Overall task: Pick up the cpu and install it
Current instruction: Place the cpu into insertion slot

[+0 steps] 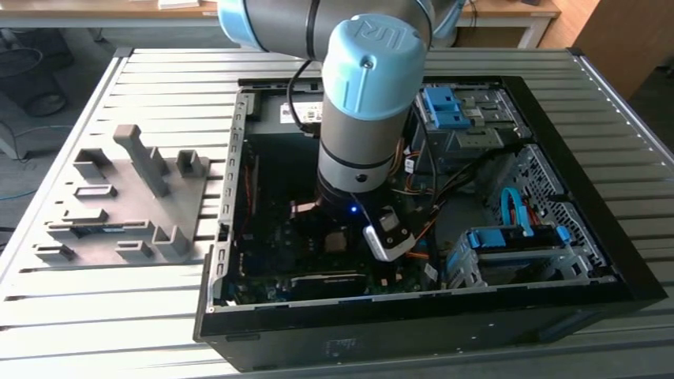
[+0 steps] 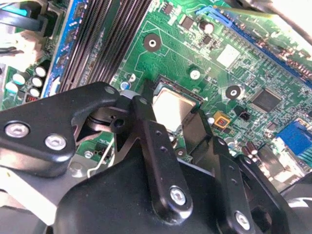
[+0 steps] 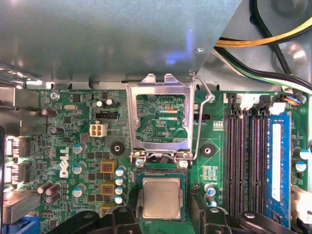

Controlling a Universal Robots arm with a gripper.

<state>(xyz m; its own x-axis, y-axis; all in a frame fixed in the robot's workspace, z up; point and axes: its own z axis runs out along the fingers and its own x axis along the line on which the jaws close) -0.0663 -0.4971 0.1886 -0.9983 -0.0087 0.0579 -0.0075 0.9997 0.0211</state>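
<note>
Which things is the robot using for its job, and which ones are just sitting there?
For the job: the cpu, the gripper close to it, the open socket frame.
Just sitting there: the blue memory stick, the yellow cable, the grey fixture tray.

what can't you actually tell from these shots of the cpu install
- Exterior view: the spot the arm works over inside the case looks small and dark.
- Second wrist view: the gripper's black body covers part of the cpu.
- First wrist view: whether the cpu is seated or held just above the motherboard cannot be told; a grey metal panel hides whatever lies behind it.
</note>
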